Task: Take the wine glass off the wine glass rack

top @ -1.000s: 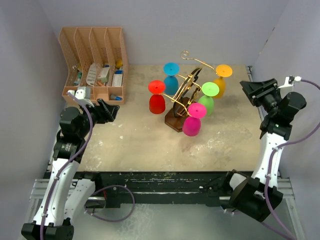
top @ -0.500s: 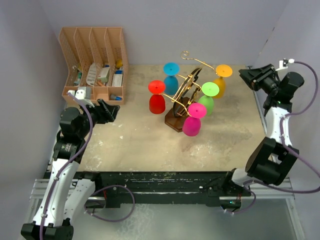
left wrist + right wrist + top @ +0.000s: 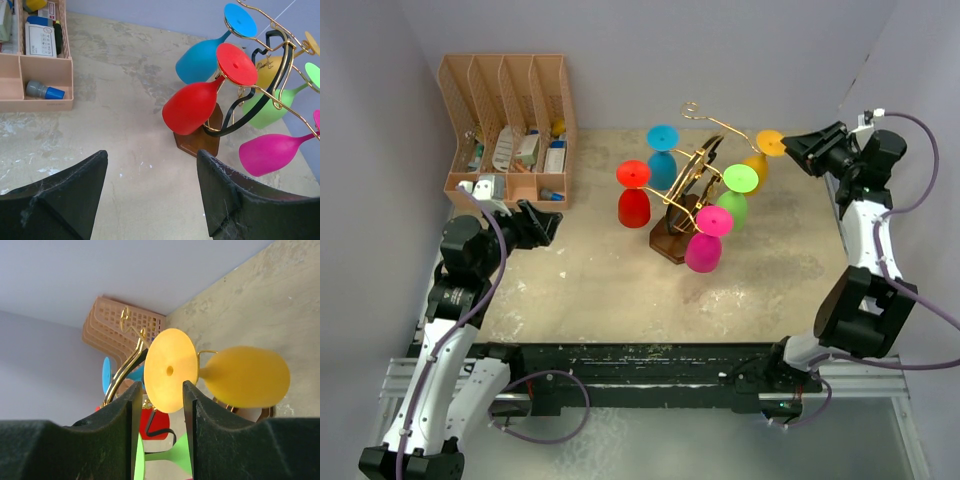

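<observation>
Top external view: all five glasses hang on the rack, so the lift-off is not yet done.
Left gripper [image 3: 544,222]: near left, jaws spread wide, empty.
Wine glass rack [image 3: 670,245]: centre, thin gold wire with scrolled arms on a dark wooden base.
Wine glass [image 3: 756,168]: yellow, smooth and matte, hanging bowl-down on the rack's far-right arm.
Right gripper [image 3: 792,143]: far right, jaws parted just at the yellow foot disc, apparently not clamping it.
</observation>
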Action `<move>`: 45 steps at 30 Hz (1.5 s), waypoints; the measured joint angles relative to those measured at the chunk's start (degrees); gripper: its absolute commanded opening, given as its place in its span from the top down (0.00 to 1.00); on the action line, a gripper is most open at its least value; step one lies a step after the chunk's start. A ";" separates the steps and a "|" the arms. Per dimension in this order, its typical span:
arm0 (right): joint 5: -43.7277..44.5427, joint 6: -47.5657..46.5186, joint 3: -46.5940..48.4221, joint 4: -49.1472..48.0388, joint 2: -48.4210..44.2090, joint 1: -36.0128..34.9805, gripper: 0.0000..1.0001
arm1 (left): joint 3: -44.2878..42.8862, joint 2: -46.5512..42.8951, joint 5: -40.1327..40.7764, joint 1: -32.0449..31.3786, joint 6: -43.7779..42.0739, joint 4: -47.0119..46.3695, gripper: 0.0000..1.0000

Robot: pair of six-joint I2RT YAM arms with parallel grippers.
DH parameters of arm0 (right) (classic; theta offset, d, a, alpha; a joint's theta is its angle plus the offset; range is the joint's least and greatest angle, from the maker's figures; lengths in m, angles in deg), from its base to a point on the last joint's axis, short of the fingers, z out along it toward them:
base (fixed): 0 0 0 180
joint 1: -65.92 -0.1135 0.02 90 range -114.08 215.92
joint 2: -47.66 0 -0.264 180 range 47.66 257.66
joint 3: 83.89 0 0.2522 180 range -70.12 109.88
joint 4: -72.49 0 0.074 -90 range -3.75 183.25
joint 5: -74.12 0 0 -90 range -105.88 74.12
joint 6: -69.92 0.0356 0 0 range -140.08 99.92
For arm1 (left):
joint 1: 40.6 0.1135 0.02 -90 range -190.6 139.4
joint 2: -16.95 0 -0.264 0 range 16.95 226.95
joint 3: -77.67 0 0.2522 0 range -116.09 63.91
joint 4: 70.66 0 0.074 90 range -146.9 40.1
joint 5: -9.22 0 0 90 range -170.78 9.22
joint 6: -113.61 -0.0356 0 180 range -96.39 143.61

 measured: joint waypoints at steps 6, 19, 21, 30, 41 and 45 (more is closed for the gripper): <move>2.12 -2.03 0.00 2.32 -1.57 0.07 0.59 | 0.00 -0.07 0.09 -0.26 -0.11 0.24 0.25; 3.28 -3.72 -0.85 6.38 -4.57 0.07 0.59 | 0.00 -0.07 0.11 -0.48 -0.35 0.52 0.25; 3.34 -3.76 -0.90 6.32 -4.92 0.07 0.59 | 0.00 -0.04 0.11 -0.48 -0.35 0.55 0.25; 4.02 -3.78 -0.90 5.55 -5.05 0.07 0.60 | 0.00 -0.04 0.09 -0.48 -0.35 0.52 0.25; 6.21 -4.90 -2.86 7.56 -7.17 0.07 0.61 | 0.00 -0.04 0.11 -0.57 -0.35 0.52 0.25; 6.01 -4.70 -3.87 7.50 -6.69 0.04 0.61 | 0.00 -0.04 0.09 -0.74 -0.35 0.55 0.25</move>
